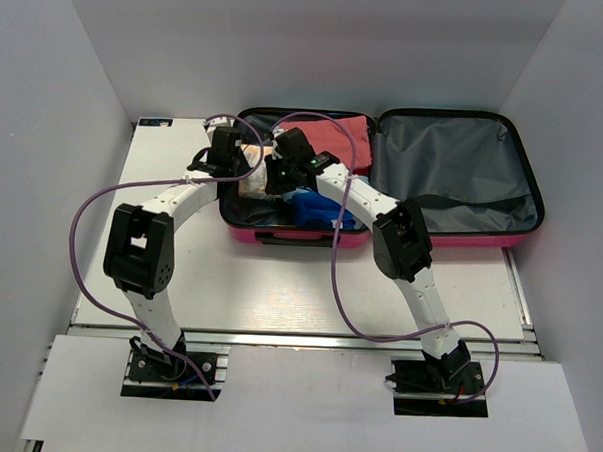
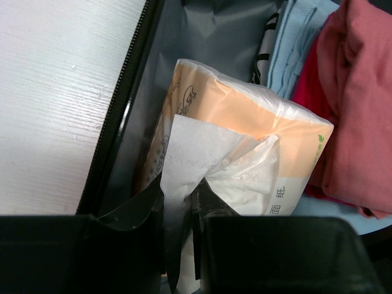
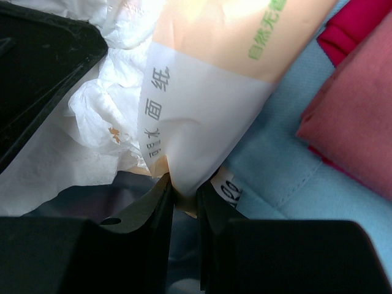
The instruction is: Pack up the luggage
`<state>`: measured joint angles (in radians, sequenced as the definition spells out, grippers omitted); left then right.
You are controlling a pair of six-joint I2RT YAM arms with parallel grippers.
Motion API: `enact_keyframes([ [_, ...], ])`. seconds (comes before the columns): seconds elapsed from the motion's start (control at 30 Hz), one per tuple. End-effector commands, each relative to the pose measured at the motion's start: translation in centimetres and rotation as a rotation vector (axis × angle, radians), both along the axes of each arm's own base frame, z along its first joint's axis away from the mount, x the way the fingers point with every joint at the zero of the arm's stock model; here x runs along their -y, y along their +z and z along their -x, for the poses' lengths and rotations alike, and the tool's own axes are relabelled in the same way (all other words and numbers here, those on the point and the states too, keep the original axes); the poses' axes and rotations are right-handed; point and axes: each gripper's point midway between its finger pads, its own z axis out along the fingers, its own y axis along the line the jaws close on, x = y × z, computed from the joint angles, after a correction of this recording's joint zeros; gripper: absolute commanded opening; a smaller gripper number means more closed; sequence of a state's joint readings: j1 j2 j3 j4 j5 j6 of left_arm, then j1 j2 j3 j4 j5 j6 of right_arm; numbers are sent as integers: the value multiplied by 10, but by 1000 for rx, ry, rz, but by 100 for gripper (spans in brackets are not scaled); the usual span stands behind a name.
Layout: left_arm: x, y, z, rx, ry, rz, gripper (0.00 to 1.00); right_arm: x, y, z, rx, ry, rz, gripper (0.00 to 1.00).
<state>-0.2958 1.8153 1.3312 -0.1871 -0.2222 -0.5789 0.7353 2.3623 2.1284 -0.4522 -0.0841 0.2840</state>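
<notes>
We look down from above and behind the arm bases point(image 1: 170, 368) onto the whole table point(image 1: 279, 285). Both wrist views face down, very close, inside the luggage point(image 1: 454, 163); they share the tissue pack point(image 2: 245, 110).

Left hand point(image 2: 180, 205) at bottom edge, fingers point(image 2: 138, 211) pinched on white tissue sheet point(image 2: 196, 153) sticking out of peach-and-white tissue pack point(image 2: 245, 116). Pack lies inside luggage point(image 2: 119, 104) on grey lining, near zipper rim. Pink garment point(image 2: 361, 104) at right, touching pack. Light blue garment point(image 2: 294, 43) beyond. White worktop point(image 2: 55, 92) at left.
</notes>
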Motion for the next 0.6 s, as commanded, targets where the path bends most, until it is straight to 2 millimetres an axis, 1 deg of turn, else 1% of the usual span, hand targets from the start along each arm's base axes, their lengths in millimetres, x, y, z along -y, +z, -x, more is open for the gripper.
enact_keyframes([
  [0.0,25,3,3,-21,-98,77,0,-33,69,-34,179,-18,-202,1],
  [0.03,26,4,1,-15,-96,79,0,-36,74,-33,171,2,-219,7],
  [0.07,22,6,-2,-8,-85,87,0,-35,66,-36,155,-1,-216,10],
  [0.1,23,8,-3,-3,-89,91,0,-36,63,-34,145,7,-216,15],
  [0.13,23,7,-4,-4,-88,83,0,-37,58,-29,127,22,-213,24],
  [0.17,19,14,-11,9,-78,81,0,-36,59,-26,120,43,-217,38],
  [0.2,19,15,-13,6,-77,78,0,-35,60,-26,122,44,-216,38],
  [0.23,18,6,-11,-29,-74,68,0,-35,61,-21,110,60,-220,56],
  [0.27,17,13,-16,-22,-77,78,0,-35,76,-17,130,72,-234,63],
  [0.3,18,12,-17,-34,-78,81,0,-32,86,-17,142,71,-240,75],
  [0.33,19,9,-15,-49,-80,81,4,-30,97,-16,160,73,-249,79],
  [0.37,18,8,-17,-55,-74,81,18,-27,121,-11,197,87,-269,82],
  [0.4,18,7,-17,-63,-75,79,25,-24,134,-9,217,98,-277,89],
  [0.43,18,9,-17,-60,-65,81,33,-18,166,-3,267,102,-305,89],
  [0.47,17,12,-17,-54,-64,79,52,-14,176,1,285,105,-307,89],
  [0.5,15,14,-18,-47,-54,73,60,-8,187,1,306,91,-309,89],
  [0.53,14,18,-18,-36,-53,73,74,1,216,8,346,80,-335,89],
  [0.57,14,23,-19,-21,-54,73,93,8,223,11,349,67,-331,89],
])
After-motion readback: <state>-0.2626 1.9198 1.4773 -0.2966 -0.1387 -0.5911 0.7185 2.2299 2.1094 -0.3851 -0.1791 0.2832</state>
